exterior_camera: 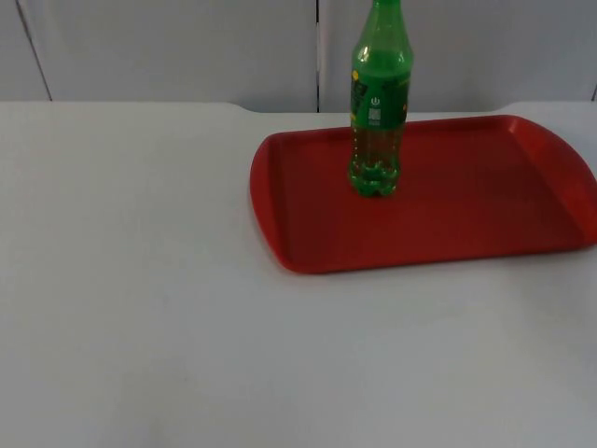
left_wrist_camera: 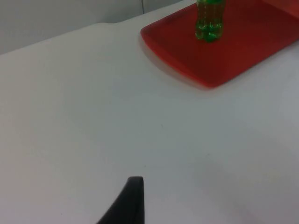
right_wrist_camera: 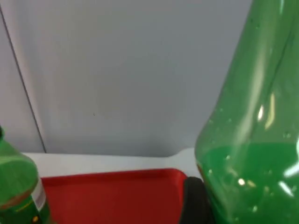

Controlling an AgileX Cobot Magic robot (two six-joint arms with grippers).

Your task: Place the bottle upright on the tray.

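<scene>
one bottle [exterior_camera: 378, 112] stands upright left of the tray's [exterior_camera: 485, 233] centre, the right hand [right_wrist_camera: 194, 205] holds a second bottle [right_wrist_camera: 252, 140] clamped off to the right for placing, and the left hand [left_wrist_camera: 126, 200] waits over the surface [exterior_camera: 140, 280], opening not discernible.

green bottles [right_wrist_camera: 18, 191] [right_wrist_camera: 252, 154]: 2 | red tray [exterior_camera: 466, 224]: 1 | white table [exterior_camera: 140, 280]: 1

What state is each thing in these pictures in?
bottle: upright on the tray
tray: flat on the table, carrying that bottle
second bottle: right beside the right pincer, hold unclear
left pincer: over the table, apart from the tray
right pincer: near the tray, by the second bottle
</scene>
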